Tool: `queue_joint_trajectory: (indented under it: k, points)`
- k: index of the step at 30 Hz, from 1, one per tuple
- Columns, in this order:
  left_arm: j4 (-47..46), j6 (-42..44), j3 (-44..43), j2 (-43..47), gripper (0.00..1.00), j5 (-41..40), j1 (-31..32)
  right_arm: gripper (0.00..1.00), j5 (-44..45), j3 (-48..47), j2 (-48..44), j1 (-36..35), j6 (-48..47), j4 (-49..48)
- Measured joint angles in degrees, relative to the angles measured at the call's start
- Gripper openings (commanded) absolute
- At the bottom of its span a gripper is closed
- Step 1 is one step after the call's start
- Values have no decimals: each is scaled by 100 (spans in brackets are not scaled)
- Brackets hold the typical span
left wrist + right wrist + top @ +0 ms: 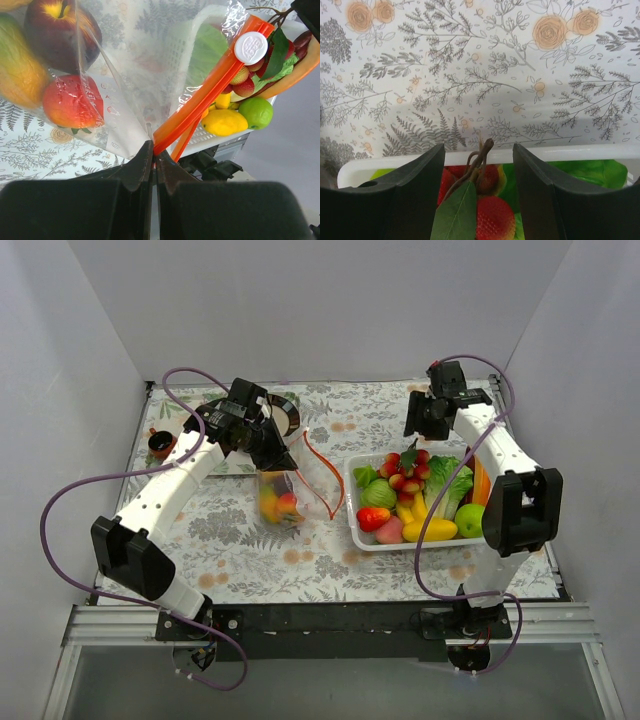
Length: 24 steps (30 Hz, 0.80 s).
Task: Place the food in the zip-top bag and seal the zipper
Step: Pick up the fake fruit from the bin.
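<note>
Bagging in progress: the left pincer is clamped shut on the edge of the zip-top bag's open mouth, with clear film and the orange zipper coming out from between its tips. From there the zipper climbs up and to the right of the fingers to a white slider, its two strips parted. Ahead and to the left of this pincer, inside the pouch, lie a dark red apple, a yellow fruit and an orange-red fruit.

Over the far rim of the white basket, the right pincer stands open. Its fingers straddle the brown stem of a red fruit bunch, with a gap on either side. A green leaf hangs below the stem. Beyond the tips spreads the floral tablecloth. More food fills the basket under this pincer, among it a green apple and a lemon.
</note>
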<state>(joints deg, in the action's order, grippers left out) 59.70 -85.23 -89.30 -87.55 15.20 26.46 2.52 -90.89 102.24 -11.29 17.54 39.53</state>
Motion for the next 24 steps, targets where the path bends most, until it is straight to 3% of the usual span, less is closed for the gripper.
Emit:
queue_joint_trajectory:
  k: [10,13,17,24]
  points:
    - [-2,-4,0,2,0,0,0,46,-273,573,-186,-37,-61,-107]
    - [-9,-4,15,9,0,-2,0,23,-297,671,-190,-74,-107,-146]
    - [-15,-7,79,31,0,-2,0,5,-369,734,-219,-90,-94,-208]
    - [-17,-7,81,33,0,-13,0,1,-426,901,-656,-144,-63,-223]
